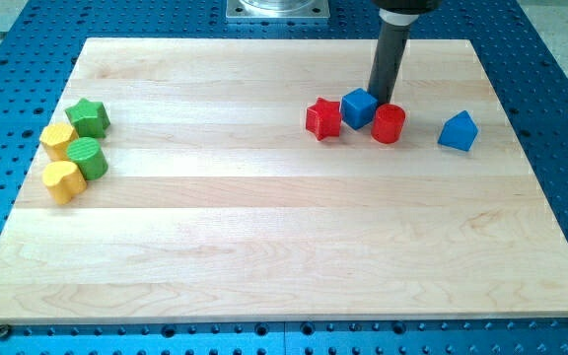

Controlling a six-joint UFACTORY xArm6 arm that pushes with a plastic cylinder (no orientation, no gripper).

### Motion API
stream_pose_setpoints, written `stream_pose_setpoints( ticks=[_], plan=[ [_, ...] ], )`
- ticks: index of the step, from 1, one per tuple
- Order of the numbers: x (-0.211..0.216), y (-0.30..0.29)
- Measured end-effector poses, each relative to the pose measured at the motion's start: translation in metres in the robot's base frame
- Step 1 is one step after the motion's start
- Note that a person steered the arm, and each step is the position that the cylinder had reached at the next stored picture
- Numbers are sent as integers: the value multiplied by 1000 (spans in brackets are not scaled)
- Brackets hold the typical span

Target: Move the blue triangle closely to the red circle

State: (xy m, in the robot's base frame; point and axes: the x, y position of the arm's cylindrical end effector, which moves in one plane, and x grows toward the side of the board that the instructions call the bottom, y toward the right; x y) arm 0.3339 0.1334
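Observation:
The blue triangle (459, 131) lies at the view's right on the wooden board (284, 247). The red circle (389, 123) sits to its left, with a gap between them. My tip (380, 102) stands just behind the red circle, right beside a blue cube (359, 107). It looks in contact with the cube's right side and the circle's far side. The tip is well left of the blue triangle.
A red star (323, 118) sits left of the blue cube. At the view's left are a green star (89, 117), a yellow block (58, 138), a green round block (88, 158) and a yellow block (63, 180).

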Motion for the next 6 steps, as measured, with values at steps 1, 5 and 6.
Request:
stream_pose_setpoints(
  ticks=[1,5,6],
  plan=[
    [-11,113],
    [76,121],
    [81,89]
  ],
)
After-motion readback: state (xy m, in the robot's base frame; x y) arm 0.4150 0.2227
